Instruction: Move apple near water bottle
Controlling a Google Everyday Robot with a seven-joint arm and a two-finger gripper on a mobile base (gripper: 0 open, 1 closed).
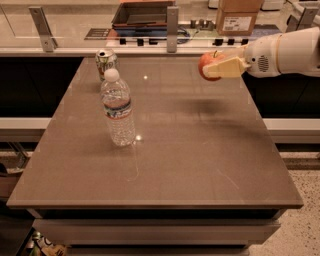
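Note:
The water bottle (117, 108) stands upright on the left half of the brown table (190, 150), clear and ribbed, with a white cap and a label. The apple (207, 63) is red-orange and is held in the air above the table's far right part. My gripper (216, 68) comes in from the right on a white arm and is shut on the apple, its cream fingers (227, 66) across the apple's near side. The apple is well to the right of the bottle and casts a shadow on the table below it.
A metal soda can (106, 60) stands at the table's far left corner, just behind the bottle. Behind the table runs a counter with a dark tray (142, 12), a cardboard box (238, 16) and metal posts (172, 22).

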